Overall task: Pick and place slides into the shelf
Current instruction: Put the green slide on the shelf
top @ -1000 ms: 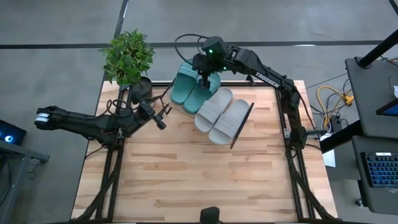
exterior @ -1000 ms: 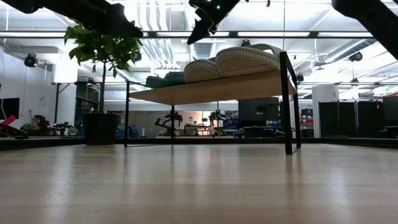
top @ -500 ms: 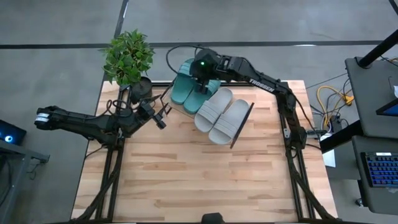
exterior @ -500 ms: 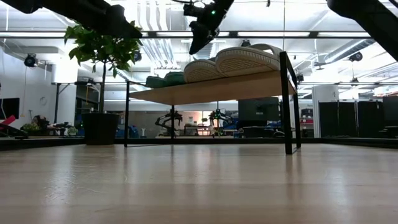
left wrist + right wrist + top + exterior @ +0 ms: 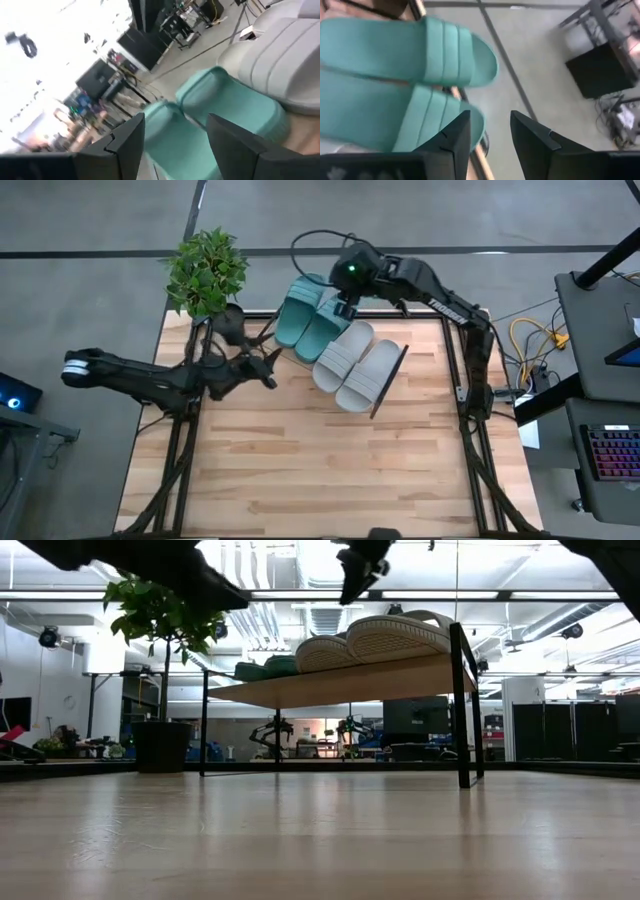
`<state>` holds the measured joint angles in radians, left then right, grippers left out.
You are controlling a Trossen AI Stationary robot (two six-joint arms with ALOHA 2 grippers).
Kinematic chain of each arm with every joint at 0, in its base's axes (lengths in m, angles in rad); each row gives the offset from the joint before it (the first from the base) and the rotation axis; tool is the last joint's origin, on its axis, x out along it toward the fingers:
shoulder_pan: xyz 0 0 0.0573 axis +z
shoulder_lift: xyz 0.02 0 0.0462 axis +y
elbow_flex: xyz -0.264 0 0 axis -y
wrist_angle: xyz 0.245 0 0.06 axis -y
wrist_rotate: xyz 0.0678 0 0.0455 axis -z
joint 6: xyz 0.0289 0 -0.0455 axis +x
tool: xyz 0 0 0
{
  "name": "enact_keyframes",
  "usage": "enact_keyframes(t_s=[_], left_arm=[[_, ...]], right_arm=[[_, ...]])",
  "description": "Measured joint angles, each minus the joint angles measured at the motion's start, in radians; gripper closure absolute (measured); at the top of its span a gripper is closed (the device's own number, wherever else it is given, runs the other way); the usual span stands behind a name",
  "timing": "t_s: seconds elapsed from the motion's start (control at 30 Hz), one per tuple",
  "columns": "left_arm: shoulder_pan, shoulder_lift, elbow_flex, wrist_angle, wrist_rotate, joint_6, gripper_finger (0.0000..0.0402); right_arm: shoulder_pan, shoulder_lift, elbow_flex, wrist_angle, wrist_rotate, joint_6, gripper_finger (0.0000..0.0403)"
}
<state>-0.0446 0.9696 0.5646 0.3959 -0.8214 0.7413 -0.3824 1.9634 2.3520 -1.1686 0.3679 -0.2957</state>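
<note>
Right tool (image 5: 343,306): fingers apart, empty, hovering over the strap end of the soft teal-green ribbed slide pair (image 5: 305,320), lying parallel on the slanted light-wood shelf (image 5: 385,388). Left tool (image 5: 270,357): apart, empty, nearby.

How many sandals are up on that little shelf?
4, side by side on the shelf: two teal sandals at the plant end, two grey sandals at the other. None seems hidden.
</note>
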Motion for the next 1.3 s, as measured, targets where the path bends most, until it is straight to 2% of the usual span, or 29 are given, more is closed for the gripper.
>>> enact_keyframes(t_s=[0.13,0.33,0.5,0.67,0.9,1.3], left_arm=[[0.058,0.116,0.062,0.070,0.068,0.151,0.0205],[0.181,0.274,0.194,0.052,0.076,0.288,0.0205],[0.263,0.374,0.305,-0.126,0.167,0.311,0.0205],[0.301,0.459,0.410,-0.204,0.174,0.323,0.0205],[0.334,0.524,0.496,-0.277,0.163,0.392,0.0205],[0.350,0.526,0.509,-0.288,0.111,0.436,0.0205]], right_arm=[[-0.004,-0.040,-0.001,-0.073,-0.007,0.036,0.0277],[-0.005,-0.104,-0.002,-0.112,-0.008,0.030,0.0275],[-0.004,-0.179,-0.002,-0.138,-0.008,0.000,0.0278],[-0.005,-0.246,-0.002,-0.141,-0.008,-0.001,0.0282],[-0.005,-0.310,-0.002,-0.174,-0.008,-0.015,0.0280],[-0.005,-0.334,-0.002,-0.225,-0.009,-0.018,0.0292]])
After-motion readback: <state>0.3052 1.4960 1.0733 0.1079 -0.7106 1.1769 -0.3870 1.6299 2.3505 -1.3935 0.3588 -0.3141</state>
